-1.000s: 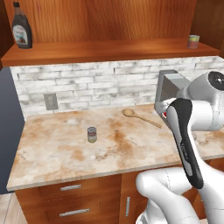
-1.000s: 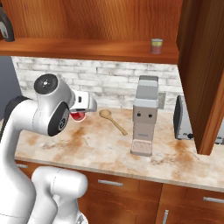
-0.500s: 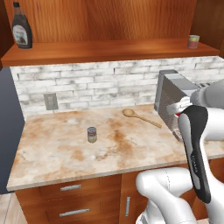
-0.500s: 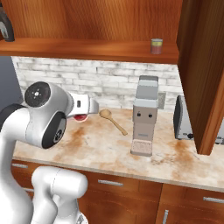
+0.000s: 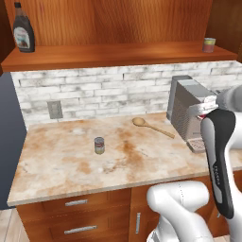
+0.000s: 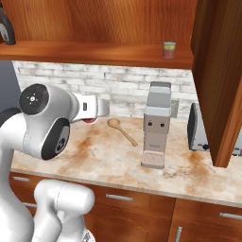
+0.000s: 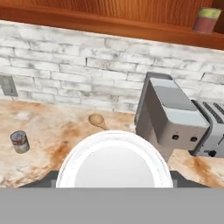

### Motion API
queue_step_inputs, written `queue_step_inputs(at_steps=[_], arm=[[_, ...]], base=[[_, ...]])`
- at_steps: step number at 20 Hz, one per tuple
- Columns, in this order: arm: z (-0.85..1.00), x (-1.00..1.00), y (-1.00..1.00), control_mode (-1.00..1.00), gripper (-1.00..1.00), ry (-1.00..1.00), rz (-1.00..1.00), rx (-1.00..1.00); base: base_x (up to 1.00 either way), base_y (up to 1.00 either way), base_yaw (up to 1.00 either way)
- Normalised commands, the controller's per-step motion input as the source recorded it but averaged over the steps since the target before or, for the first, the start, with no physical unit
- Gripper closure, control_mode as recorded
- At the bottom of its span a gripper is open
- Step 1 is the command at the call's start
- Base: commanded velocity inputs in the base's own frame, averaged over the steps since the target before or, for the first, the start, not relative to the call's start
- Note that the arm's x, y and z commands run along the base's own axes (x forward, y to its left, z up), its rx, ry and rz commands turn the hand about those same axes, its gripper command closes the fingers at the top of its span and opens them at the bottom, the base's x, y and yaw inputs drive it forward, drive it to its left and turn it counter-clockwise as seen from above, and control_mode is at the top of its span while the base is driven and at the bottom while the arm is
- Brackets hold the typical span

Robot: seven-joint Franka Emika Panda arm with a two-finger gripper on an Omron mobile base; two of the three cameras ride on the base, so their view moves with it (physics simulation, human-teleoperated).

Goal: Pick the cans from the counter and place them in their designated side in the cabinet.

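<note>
Reddish-brown cabinet (image 5: 118, 56) woodwork spans the wall, with a long plank shelf above a white brick backsplash (image 5: 108, 90). Below it lies the mottled beige table (image 5: 56, 165), over wooden drawers (image 5: 71, 217) with silver handles.

Step in hand: carry the first can to the shelf.
- The pincer (image 6: 91, 118) hangs over the table in front of the backsplash, pinching the red can (image 6: 87, 121). In the hand view the can's pale round end (image 7: 113, 164) sits close at the bottom and hides the tips.
- Raise the can above the shelf's front edge before moving inward, then lower it upright onto the plank.
- Which side is meant cannot be read from the shelf. The right end, near the tin already there, looks the likelier place for cans.
- Keep the grip firm, because a smooth tin may slip or tilt if the wrist rolls.

The olive-grey can (image 5: 99, 145) waits upright on the open left-centre of the table, well apart from everything else.

Surroundings and obstructions:
- An open cabinet door (image 6: 217, 80) hangs at the right and narrows the approach to that end of the shelf.
- A grey coffee machine (image 5: 189, 113) stands under the right part of the shelf, with a toaster (image 6: 198, 130) beside it.
- A dark syrup bottle (image 5: 23, 33) holds the shelf's far left end.
- A wooden spoon (image 5: 151, 126) lies flat between the olive-grey can and the coffee machine.
- A small green-and-pink can (image 5: 209, 45) occupies the shelf's right end, so set the red can down clear of it
</note>
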Motion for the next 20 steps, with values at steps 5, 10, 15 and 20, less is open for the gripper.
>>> queue_step_inputs(at_steps=[5, 10, 15, 20], arm=[[0.32, -0.07, -0.12, -1.0, 1.0, -0.07, -0.02, -0.02], [0.3, -0.04, -0.11, -1.0, 1.0, -0.06, -0.02, -0.01], [0.24, 0.0, -0.07, -1.0, 1.0, -0.05, -0.02, -0.01], [0.25, 0.0, -0.07, -1.0, 1.0, -0.07, -0.02, -0.01]], base=[[0.0, 0.0, 0.0], [0.0, 0.0, 0.0], [0.0, 0.0, 0.0], [0.0, 0.0, 0.0]])
